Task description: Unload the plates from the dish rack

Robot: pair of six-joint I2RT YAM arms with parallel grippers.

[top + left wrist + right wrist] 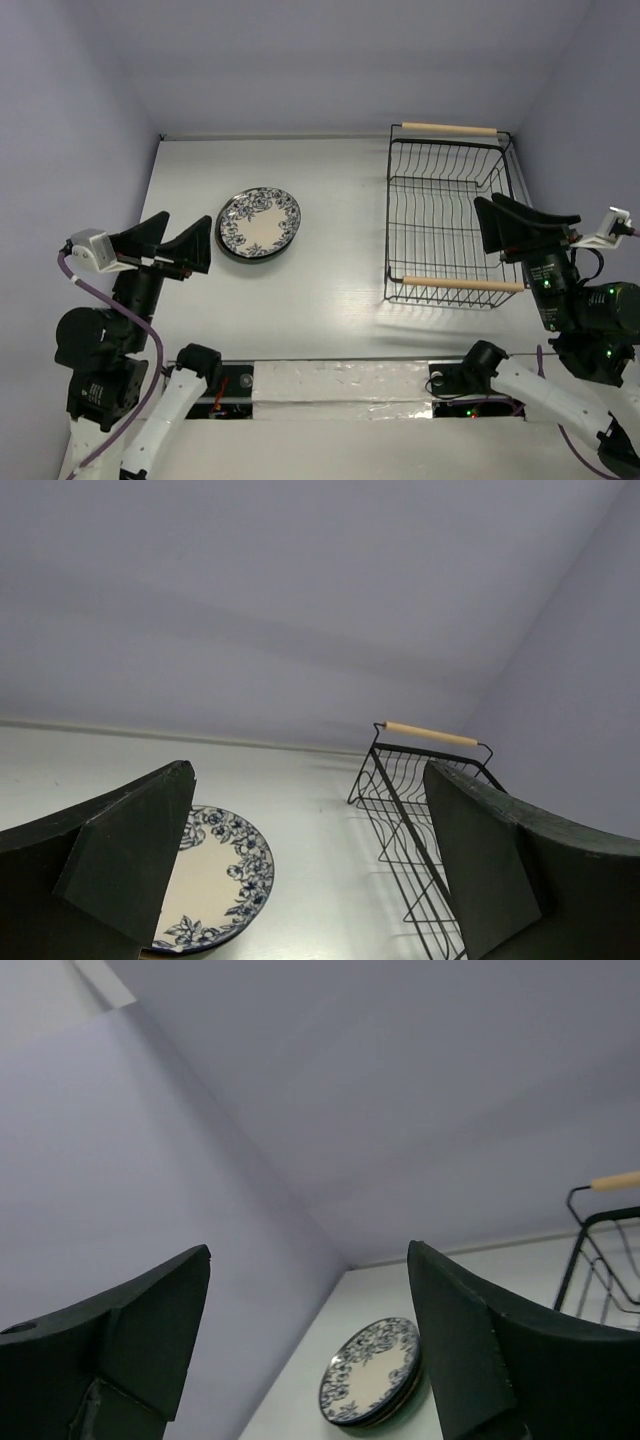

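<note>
Top external: rack (447, 215) empty, plates (259, 222) stacked on bench (335, 175), left pincer (187, 232) and right pincer (507, 216) released, unloading looks done.

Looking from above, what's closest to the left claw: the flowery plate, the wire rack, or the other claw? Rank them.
1. Floral plate, just right of the left gripper.
2. Dish rack, much farther right.
3. Right gripper, over the rack's right side.
</note>
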